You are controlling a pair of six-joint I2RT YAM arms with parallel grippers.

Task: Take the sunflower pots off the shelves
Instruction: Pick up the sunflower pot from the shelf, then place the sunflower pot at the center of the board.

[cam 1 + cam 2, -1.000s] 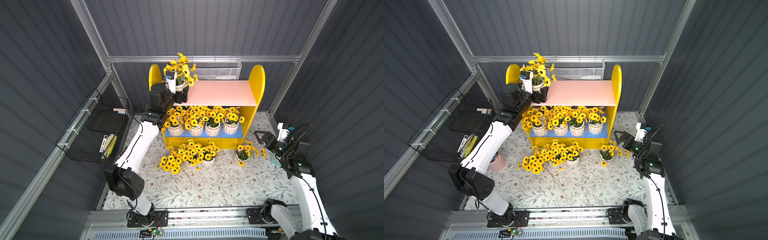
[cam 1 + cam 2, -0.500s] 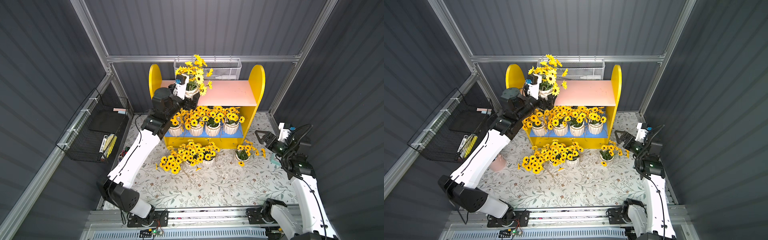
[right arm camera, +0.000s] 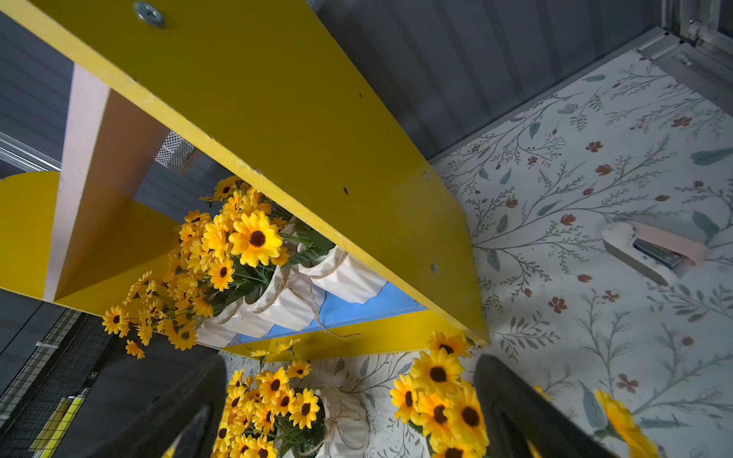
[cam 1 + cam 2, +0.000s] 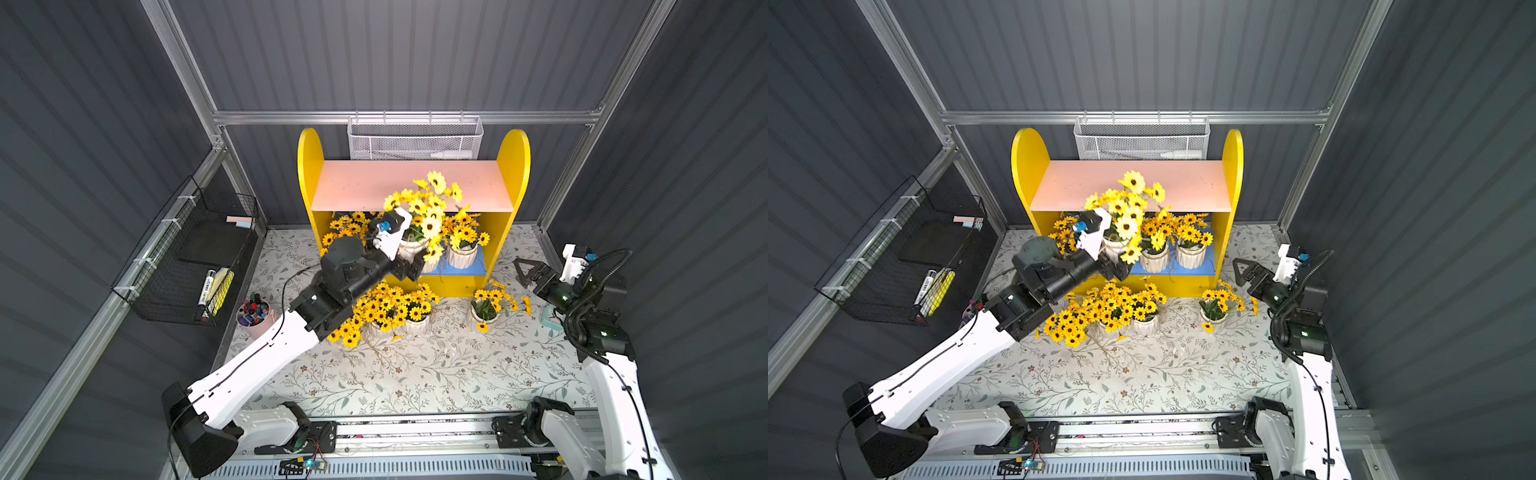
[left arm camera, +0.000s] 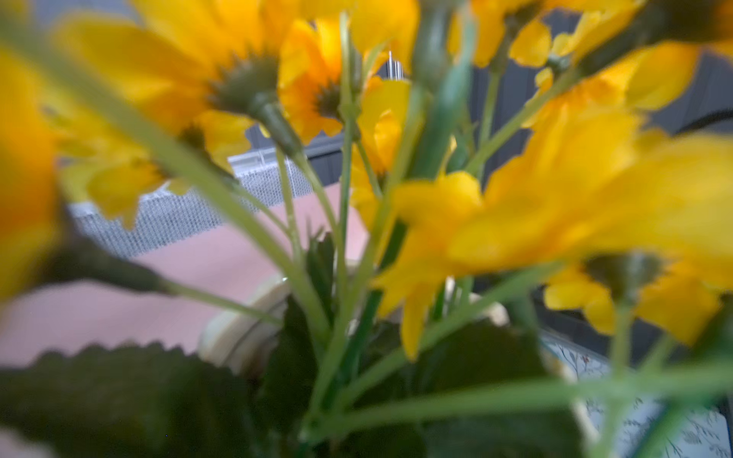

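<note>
My left gripper (image 4: pixel 409 266) is shut on a sunflower pot (image 4: pixel 412 248), held in the air in front of the shelves (image 4: pixel 309 166). Its flowers (image 5: pixel 246 83) fill the blurred left wrist view and hide the jaws there. The pink upper board (image 4: pixel 365 187) is bare. More sunflower pots (image 4: pixel 1191 254) stand on the blue lower board (image 4: pixel 1200 270), partly hidden by the arm. Others (image 4: pixel 484 309) stand on the floor in front. My right gripper (image 4: pixel 525 272) hangs open and empty at the right of the shelves, above a floor pot (image 3: pixel 345 420).
A black wire basket (image 4: pixel 195 257) hangs on the left wall and a white mesh basket (image 4: pixel 415 141) behind the shelves. A pink cup of markers (image 4: pixel 253 316) stands at the floor's left edge. A small stapler (image 3: pixel 654 253) lies near the right arm.
My left arm has carried the pot off the upper board's left end, to the right and out in front of the shelves. The right arm has barely moved.
</note>
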